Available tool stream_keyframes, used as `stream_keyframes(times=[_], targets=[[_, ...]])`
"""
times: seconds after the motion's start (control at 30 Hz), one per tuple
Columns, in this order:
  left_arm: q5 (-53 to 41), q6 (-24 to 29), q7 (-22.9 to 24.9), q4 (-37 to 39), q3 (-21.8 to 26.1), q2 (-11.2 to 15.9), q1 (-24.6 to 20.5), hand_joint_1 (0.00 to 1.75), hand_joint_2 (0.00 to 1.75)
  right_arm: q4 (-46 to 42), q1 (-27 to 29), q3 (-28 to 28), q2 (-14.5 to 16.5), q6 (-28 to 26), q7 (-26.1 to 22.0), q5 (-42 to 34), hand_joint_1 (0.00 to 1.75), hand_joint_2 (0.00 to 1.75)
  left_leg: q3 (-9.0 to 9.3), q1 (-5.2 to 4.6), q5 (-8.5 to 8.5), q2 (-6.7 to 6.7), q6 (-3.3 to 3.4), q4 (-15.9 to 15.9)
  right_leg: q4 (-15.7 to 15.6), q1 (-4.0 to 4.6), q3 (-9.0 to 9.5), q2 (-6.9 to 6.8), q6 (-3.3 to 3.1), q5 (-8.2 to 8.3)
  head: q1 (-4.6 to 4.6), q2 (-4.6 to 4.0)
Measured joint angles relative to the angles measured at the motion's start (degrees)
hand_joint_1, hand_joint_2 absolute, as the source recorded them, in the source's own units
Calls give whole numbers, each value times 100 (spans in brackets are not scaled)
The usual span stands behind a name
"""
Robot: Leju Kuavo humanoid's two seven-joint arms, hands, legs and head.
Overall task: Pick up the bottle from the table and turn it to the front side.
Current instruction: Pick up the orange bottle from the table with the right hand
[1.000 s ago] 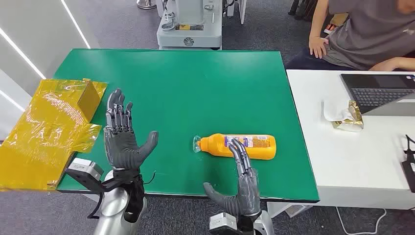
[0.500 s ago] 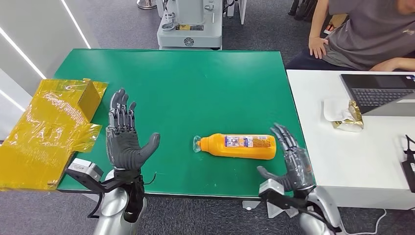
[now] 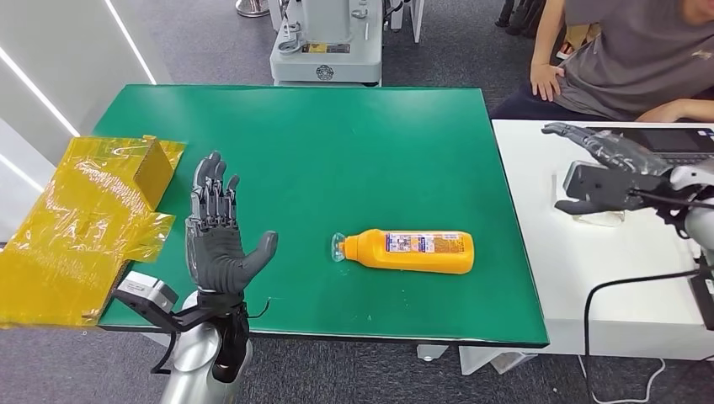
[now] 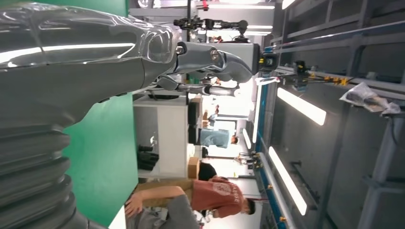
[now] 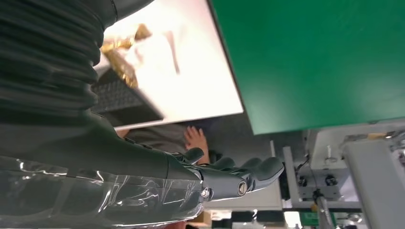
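Head view: our orange bottle [image 3: 412,252] lies flat on green surface [image 3: 337,143] | left hand [image 3: 217,244] released, upright, awaiting pickup | right hand [image 3: 602,164] released, off over white surface [image 3: 589,269]

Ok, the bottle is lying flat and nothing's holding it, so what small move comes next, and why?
Probably bring the right robot hand back over the green table toward the bottle. It hovers open above the white table, well off to the bottle's right, while the left robot hand is open and apart from it.
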Motion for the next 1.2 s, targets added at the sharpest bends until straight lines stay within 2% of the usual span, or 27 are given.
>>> stream_keyframes(times=[0.1, 0.23, 0.4, 0.5, 0.6, 0.87, 1.2], targets=[[1, 8, 0, 0, 0, -1, -1, 0, 175, 707, -644, 545, 280, -144, -195, 111, 0, 175, 5, 2, 1, 5, -2, -2, 2, 4, 0, 5, -2, 1, -1, 0], [-2, 65, 0, -11, 0, -1, 1, 0, 175, 1563, -1053, 1195, 786, -593, -587, 116, 0, 175, 2, 9, 4, -3, -7, -3, 3, 11, 1, -2, -3, 0, 0, 0], [-17, 153, 0, -44, -2, -1, 5, 0, 175, 2781, -1185, 1843, 1774, -1463, -1295, 228, 0, 175, 9, 14, 5, 2, -9, -4, 3, 17, 1, 6, -4, 0, -2, 0], [-43, 183, 0, -107, -2, 2, 15, 0, 175, 3347, -1150, 2137, 2258, -1647, -1663, 255, 0, 175, 6, 15, 6, -10, -10, -4, 3, 18, 1, -8, -5, -1, -1, 0], [-56, 184, 0, -157, -2, 3, 21, 0, 175, 3786, -1027, 2340, 2608, -1732, -1952, 231, 0, 175, 3, 16, 6, -14, -10, -5, 3, 18, 2, -14, -6, -3, 0, 0], [-60, 181, 0, -160, -2, 5, 19, 0, 175, 4483, -499, 2618, 3104, -2012, -2136, 275, 0, 175, -3, 12, 5, -16, -9, -3, -1, 15, 1, -19, -4, -3, 1, 0], [-46, 357, 0, -162, 0, 8, 18, 0, 175, 4978, -664, 2738, 3513, -1713, -2036, 338, 0, 175, 2, 13, 6, -14, -10, -2, 1, 16, 2, -15, -5, -1, -1, 0]])
